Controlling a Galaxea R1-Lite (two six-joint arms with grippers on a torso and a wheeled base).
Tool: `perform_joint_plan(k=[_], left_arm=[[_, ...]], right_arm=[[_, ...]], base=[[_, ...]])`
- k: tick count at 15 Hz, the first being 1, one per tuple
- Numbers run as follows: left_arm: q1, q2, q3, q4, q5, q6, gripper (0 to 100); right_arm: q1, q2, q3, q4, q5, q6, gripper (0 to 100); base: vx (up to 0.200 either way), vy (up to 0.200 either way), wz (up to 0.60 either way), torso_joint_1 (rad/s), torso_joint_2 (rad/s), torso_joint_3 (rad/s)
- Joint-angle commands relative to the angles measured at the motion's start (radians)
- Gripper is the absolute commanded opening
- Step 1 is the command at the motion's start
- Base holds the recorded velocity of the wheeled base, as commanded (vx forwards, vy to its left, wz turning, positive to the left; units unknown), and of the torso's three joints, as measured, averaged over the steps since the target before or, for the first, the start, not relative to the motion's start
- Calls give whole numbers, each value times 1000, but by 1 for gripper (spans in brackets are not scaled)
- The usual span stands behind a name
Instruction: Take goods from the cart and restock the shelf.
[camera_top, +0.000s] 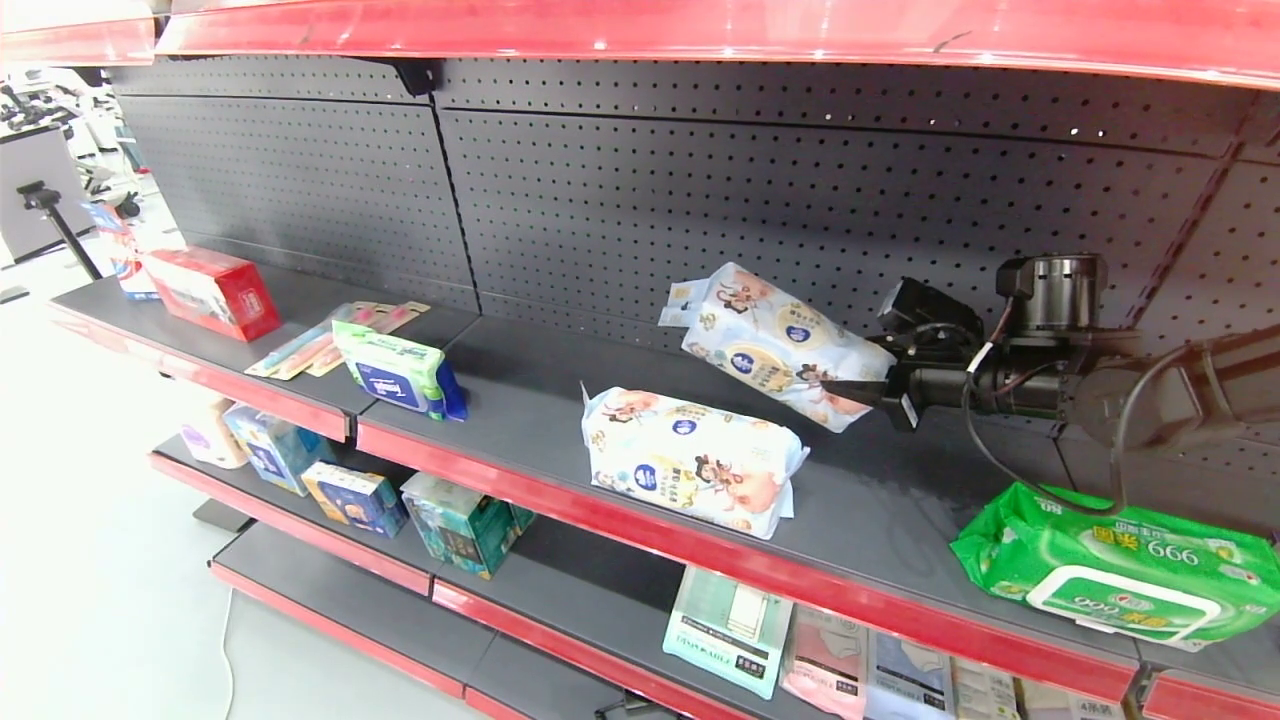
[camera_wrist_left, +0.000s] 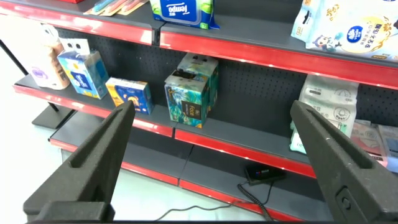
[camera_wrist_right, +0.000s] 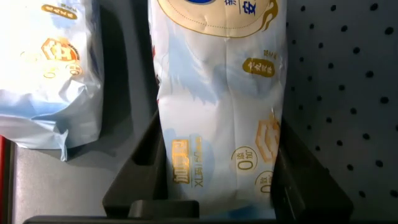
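White soft plastic pack with cartoon print (camera_top: 775, 345) hangs tilted over the back of the dark grey shelf board with a red front edge (camera_top: 900, 500). The right gripper (camera_top: 850, 392) has it pinched at one end. A matching pack (camera_top: 690, 460) lies at the board's front. Placing looks to be the step in hand; the next move calls for lowering it flat onto the board, then releasing. The left gripper (camera_wrist_left: 211, 109) is spread wide and holds nothing.

A green wipes pack (camera_top: 1120, 570) runs off the head view's right edge, lower-shelf packets (camera_top: 905, 675) are cropped along the bottom, and the right gripper (camera_top: 852, 392) covers the near end of the white printed pack (camera_top: 775, 345) it clamps.
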Motion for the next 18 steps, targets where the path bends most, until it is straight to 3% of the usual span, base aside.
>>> perform_joint_plan(k=[1, 18], left_arm=[[0, 1, 0, 0, 1, 0, 100], [0, 1, 0, 0, 1, 0, 100]], right_arm=[[11, 10, -4, 0, -1, -1, 0], [28, 94, -64, 6, -16, -7, 0]], base=[[0, 0, 0, 0, 0, 0], [0, 0, 0, 0, 0, 0]])
